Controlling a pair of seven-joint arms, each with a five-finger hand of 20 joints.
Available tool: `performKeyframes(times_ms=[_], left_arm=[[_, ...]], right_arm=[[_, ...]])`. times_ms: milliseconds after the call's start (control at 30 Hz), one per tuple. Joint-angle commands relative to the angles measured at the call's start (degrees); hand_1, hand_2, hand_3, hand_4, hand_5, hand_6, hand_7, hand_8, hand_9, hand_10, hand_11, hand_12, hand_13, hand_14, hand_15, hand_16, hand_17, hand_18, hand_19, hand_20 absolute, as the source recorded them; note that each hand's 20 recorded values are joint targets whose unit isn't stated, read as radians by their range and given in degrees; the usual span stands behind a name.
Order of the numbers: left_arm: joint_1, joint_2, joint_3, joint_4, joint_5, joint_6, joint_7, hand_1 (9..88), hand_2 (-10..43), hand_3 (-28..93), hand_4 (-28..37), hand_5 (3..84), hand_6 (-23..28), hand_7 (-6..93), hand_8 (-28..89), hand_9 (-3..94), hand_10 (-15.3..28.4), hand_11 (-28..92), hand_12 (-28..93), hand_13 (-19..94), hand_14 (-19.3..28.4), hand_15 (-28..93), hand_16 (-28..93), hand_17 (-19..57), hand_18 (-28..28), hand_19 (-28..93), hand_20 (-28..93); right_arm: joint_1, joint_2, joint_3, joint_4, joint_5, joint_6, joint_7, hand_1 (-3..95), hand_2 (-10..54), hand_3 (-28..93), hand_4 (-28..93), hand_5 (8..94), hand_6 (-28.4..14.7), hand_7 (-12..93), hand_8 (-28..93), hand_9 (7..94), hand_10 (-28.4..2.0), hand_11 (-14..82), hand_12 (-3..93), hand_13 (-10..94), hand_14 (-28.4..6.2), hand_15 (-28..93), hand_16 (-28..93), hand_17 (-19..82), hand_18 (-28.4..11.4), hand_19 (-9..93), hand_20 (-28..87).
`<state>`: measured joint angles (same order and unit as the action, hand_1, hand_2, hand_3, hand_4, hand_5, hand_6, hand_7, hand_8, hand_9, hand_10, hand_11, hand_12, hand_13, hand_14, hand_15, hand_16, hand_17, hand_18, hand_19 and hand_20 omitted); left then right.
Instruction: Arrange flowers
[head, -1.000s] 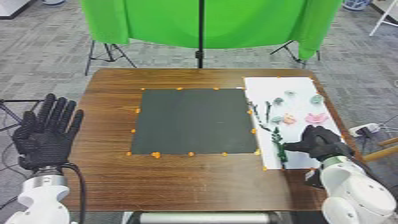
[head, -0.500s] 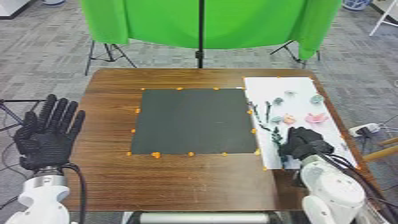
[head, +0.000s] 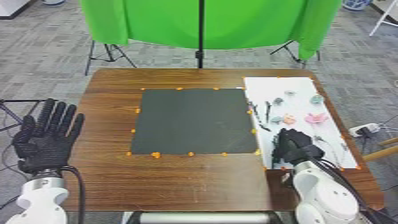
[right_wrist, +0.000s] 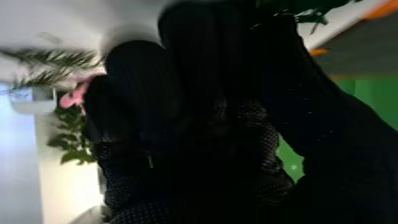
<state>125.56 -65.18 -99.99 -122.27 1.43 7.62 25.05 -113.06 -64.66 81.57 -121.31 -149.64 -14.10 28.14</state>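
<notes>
Gloved right hand (head: 297, 144) lies low over the near end of the white sheet (head: 266, 84), palm down; whether it has hold of anything I cannot tell, since the glove covers what is beneath; the dark leafy stem (right_wrist: 298, 6) shows just past the glove in the wrist view and is probably what it is after. I'd judge that stem light, springy along its length and soft at the leaves; best taken low, on the bare stalk, pinched gently, as leaves squeezed in a bunch would bend and slide. Thin sprigs (right_wrist: 67, 59) lie beside the hand on the sheet, likely to snag on the glove if it sweeps across them; the left hand (head: 49, 140) is open and empty, fingers straight, off the table's left side. Farther up the sheet lie the peach flower (head: 289, 119) and the pink flower (head: 315, 118), whose petals look easy to crush, with dark twigs (head: 267, 111) near the mat's edge; the dark mat (head: 191, 120) lies flat on the brown table (head: 178, 182), orange tabs around it, a likely place for the arrangement; beyond the table hangs green cloth (head: 253, 27), a black pole (head: 201, 35) before it, over grey carpet (head: 53, 55).
</notes>
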Motion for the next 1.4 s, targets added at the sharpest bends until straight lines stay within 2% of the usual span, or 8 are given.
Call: performKeyframes(times_ms=[33,467,600,633,733,833,1200,1400], left_arm=[[1.2,-0.56,0.11,0.14,-2.47,1.60,0.72,27.2,13.9,81,-28.3,47.6,9.0,6.2,-8,38.4,14.8,15,8,27,14.3,27,-6,-7.4,13.1,35,13],[1.4,-0.04,0.11,0.36,-4.16,2.62,0.83,27.3,13.8,81,-28.3,48.1,9.1,6.5,-8,38.8,14.9,16,8,28,14.6,29,-6,-7.5,13.2,36,13],[0.7,-0.12,0.47,0.66,-4.23,2.69,0.58,27.3,13.8,81,-28.3,48.0,9.2,6.5,-8,38.9,15.0,16,8,28,14.5,29,-6,-7.6,13.3,36,13],[0.5,-0.05,0.50,0.74,-4.15,2.76,0.46,27.3,13.8,81,-28.3,48.0,9.2,6.6,-8,38.9,15.0,16,8,28,14.5,29,-6,-7.6,13.3,36,13],[1.0,0.09,0.02,0.58,-4.19,3.11,0.75,27.3,13.8,81,-28.3,48.2,9.3,6.8,-8,39.0,15.0,16,8,28,14.6,29,-6,-7.6,13.4,36,13],[0.7,0.16,0.23,0.76,-4.41,3.38,0.63,27.3,13.8,81,-28.3,48.3,9.4,6.8,-8,39.0,15.0,16,8,28,14.5,30,-7,-7.5,13.4,36,13],[0.7,0.08,0.57,0.70,-4.72,3.74,0.75,27.2,13.8,81,-28.3,48.8,9.5,7.9,-8,39.0,15.0,17,9,28,14.7,30,-7,-7.5,13.4,36,13],[0.4,0.05,0.90,0.70,-5.27,4.20,0.57,27.1,13.8,82,-28.3,49.4,9.9,8.7,-8,39.0,15.4,18,9,28,14.9,31,-7,-7.5,13.4,36,13]], right_arm=[[-5.2,0.4,-0.4,0.7,2.7,8.4,1.8,57.7,-9.5,83,-28,84.2,-0.1,42,10,93.7,-7.5,14.4,30.9,94,0.5,31,45,46,-26.4,88,32],[-2.3,2.2,-3.2,-5.1,3.4,22.8,5.9,55.4,-9.5,84,-19,83.1,0.4,49,7,93.7,-7.8,18.2,32.1,94,0.1,34,46,46,-27.0,86,32],[-1.2,1.1,-3.8,-5.4,0.4,13.7,13.4,49.1,-9.5,80,-22,79.1,0.5,49,13,93.7,-8.2,15.6,35.8,93,-2.2,34,43,45,-27.5,87,31],[-1.4,1.2,-3.8,-5.3,-1.7,11.6,13.2,40.3,-9.5,77,-22,76.1,-1.5,48,13,89.7,-12.4,23.1,28.7,90,-5.2,41,37,43,-28.0,89,29],[-0.9,1.8,-3.9,-5.7,-2.2,1.8,13.2,29.2,-9.5,75,-21,67.5,-6.0,60,-13,80.5,-17.4,33.7,26.3,78,-10.8,57,29,42,-28.3,92,28],[-0.5,1.6,-3.9,-5.4,-0.4,-4.8,15.1,25.0,-9.5,71,-21,60.0,-9.6,65,-19,73.4,-20.8,38.0,26.6,71,-14.6,64,26,42,-28.4,93,33],[2.1,-0.9,-7.4,0.1,-1.8,-6.9,14.7,20.7,-9.5,65,-24,61.8,-10.8,55,-19,72.4,-22.8,37.1,25.7,70,-16.0,64,24,42,-28.1,93,39],[2.4,-2.0,-8.2,6.3,-6.2,-2.9,12.6,38.4,-9.5,77,-28,62.5,-9.0,47,-14,72.2,-20.4,37.0,23.8,72,-12.9,61,23,46,-24.4,93,40]])
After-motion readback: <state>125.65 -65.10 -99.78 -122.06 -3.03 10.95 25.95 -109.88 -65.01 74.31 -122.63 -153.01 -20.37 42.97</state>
